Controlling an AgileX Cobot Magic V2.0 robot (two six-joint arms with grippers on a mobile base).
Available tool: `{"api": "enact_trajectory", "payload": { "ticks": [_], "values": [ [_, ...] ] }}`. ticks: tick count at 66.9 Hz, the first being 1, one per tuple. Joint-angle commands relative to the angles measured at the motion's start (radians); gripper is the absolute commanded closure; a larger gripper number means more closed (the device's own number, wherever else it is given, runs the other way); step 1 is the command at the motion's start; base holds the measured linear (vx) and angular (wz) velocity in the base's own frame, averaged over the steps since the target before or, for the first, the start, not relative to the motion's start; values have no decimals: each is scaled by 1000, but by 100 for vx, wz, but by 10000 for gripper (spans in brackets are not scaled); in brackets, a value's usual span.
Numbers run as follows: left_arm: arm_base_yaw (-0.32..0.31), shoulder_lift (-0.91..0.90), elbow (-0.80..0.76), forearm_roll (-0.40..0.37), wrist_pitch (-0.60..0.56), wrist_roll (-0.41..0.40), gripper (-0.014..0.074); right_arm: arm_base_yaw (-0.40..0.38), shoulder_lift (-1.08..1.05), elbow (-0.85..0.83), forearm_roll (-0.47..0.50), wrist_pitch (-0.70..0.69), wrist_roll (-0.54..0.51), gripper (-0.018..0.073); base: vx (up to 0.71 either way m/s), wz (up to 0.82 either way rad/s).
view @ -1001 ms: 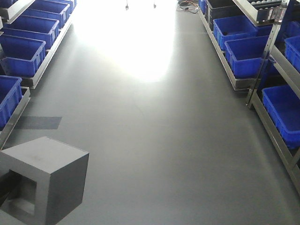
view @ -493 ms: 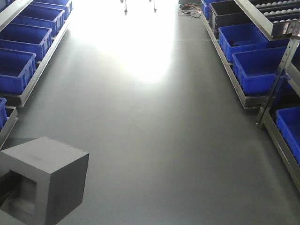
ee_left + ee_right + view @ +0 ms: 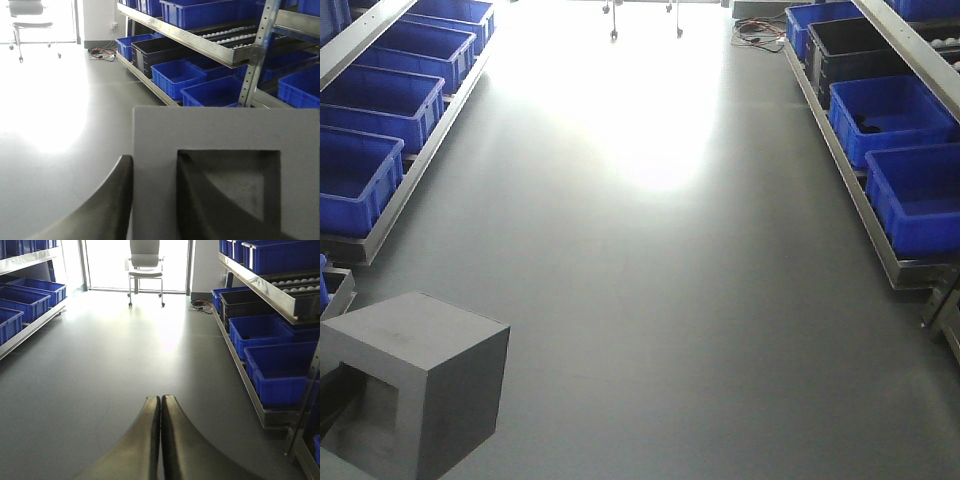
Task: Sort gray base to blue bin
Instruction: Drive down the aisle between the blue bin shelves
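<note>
left gripper [image 3: 155, 159] clamped on gray base [image 3: 225, 127]: one finger inside its square recess, one on the outer side, wall pinched between. right gripper [image 3: 160, 399] fingers pressed together, holding nothing. Beyond the base, to its left, a blue bin [image 3: 350, 212] on a floor-level rack [image 3: 393, 215]; more bins [image 3: 920, 235] farther beyond, both sides.

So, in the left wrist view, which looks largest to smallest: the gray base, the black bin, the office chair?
1. gray base, largest, though nearest the camera.
2. black bin and office chair: about alike, chair cropped, so unranked.
</note>
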Motion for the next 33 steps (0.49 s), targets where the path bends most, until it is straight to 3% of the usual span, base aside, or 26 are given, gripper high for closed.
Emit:
{"api": "enact_trajectory", "payload": {
  "ticks": [1, 33],
  "values": [
    [-6, 6, -32, -6, -108, -11, 603, -2, -7, 6, -9, -79, -12, 564, 48, 18],
    [-6, 6, -32, -6, -108, -11, 603, -2, -7, 6, -9, -80, -12, 564, 47, 13]
  ]
}}
